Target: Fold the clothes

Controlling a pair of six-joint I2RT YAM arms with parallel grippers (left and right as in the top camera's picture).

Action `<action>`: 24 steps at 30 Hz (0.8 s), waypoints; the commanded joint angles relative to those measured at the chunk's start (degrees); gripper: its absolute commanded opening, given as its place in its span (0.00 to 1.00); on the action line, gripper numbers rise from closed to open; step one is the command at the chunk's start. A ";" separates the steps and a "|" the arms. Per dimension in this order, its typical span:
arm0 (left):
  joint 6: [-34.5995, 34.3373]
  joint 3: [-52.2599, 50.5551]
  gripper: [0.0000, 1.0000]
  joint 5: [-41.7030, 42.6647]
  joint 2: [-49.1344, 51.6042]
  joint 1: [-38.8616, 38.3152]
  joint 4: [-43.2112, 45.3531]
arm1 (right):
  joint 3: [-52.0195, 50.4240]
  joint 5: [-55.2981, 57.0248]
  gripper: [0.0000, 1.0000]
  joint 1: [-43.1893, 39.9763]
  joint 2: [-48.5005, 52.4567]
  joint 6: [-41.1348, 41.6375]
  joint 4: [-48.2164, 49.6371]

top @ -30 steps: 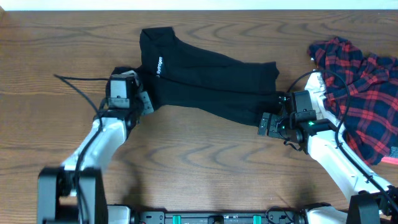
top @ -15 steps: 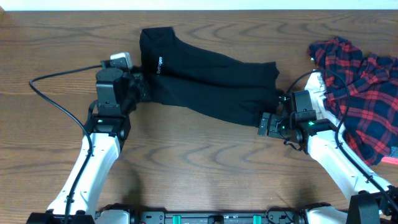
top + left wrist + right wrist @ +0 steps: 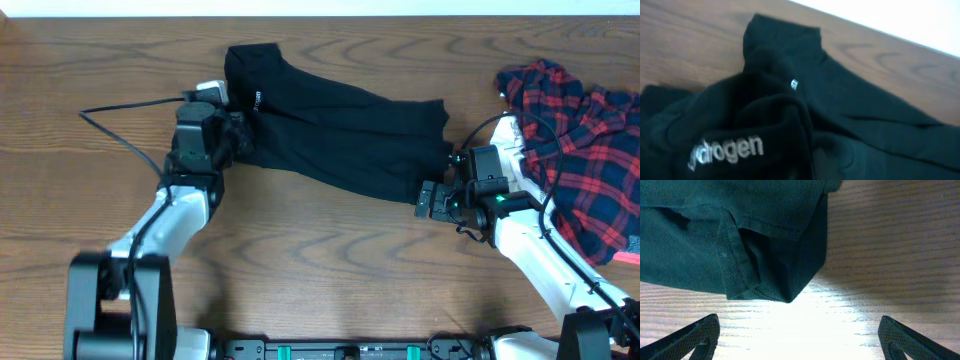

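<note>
The shirt point(image 3: 340, 130) may be bunched if its corner is missed by the wide-open, empty right gripper point(image 3: 799, 325); the left gripper point(image 3: 232, 138) cannot be told open or shut.

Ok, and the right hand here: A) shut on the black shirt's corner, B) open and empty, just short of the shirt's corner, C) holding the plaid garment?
B: the right hand stands wide open with nothing in it; the black shirt ends in a corner ahead of its tips.
</note>
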 commanded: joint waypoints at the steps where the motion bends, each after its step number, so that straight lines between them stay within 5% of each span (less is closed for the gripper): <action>1: 0.07 0.31 0.57 -0.09 2.93 -0.17 0.57 | 0.37 0.63 0.99 0.35 -0.24 -0.70 0.00; 2: 0.07 0.31 0.87 -0.09 3.19 -0.15 0.35 | 0.37 0.63 0.99 0.35 -0.24 -0.70 0.00; 3: 0.07 0.31 0.98 -0.09 3.19 -0.15 0.17 | 0.37 0.63 0.99 0.35 -0.24 -0.70 0.00; 14: 0.09 0.74 0.98 -3.96 -6.36 -0.11 -0.98 | 0.37 0.66 0.99 0.35 -0.24 -0.70 -0.42; 17: 0.09 0.74 0.98 -12.92 -7.96 0.02 -3.93 | 0.37 0.66 0.99 0.35 -0.24 -0.72 -0.42; 24: 0.07 0.74 0.98 -13.90 -6.64 0.79 -13.75 | 0.37 0.66 0.99 0.35 -0.24 -0.72 -0.39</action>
